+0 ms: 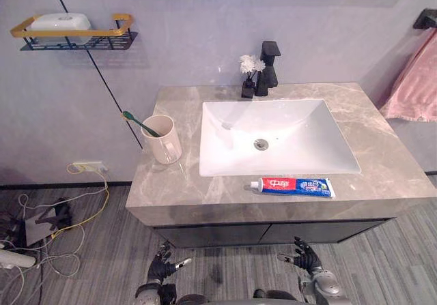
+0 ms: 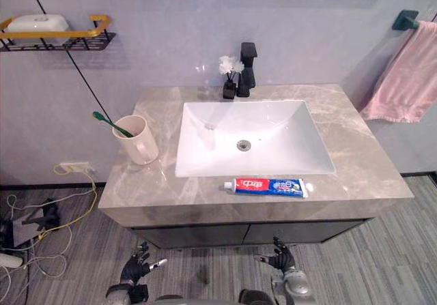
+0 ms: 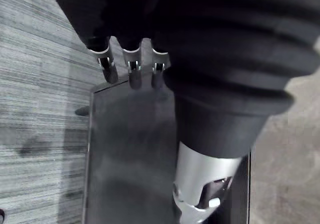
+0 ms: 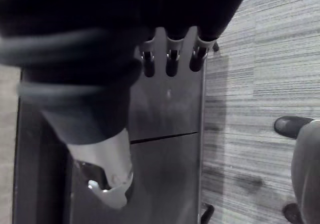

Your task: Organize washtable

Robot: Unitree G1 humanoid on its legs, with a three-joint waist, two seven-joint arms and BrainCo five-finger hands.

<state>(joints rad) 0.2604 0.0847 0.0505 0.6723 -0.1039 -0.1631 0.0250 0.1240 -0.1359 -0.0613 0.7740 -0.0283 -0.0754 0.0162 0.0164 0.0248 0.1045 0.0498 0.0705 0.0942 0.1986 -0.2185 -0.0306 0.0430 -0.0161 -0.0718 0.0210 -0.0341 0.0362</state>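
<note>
Left hand (image 1: 162, 267) and right hand (image 1: 307, 258) hang low in front of the dark vanity cabinet (image 1: 225, 235), fingers loosely spread, both empty. On the marble countertop (image 1: 386, 156) above: toothpaste tube (image 1: 292, 186) flat at the front edge, just before the sink (image 1: 300, 138). Beige cup (image 1: 164, 141) left of the sink, green toothbrush (image 1: 140, 122) in it. Black faucet (image 1: 268, 69) behind the basin.
</note>
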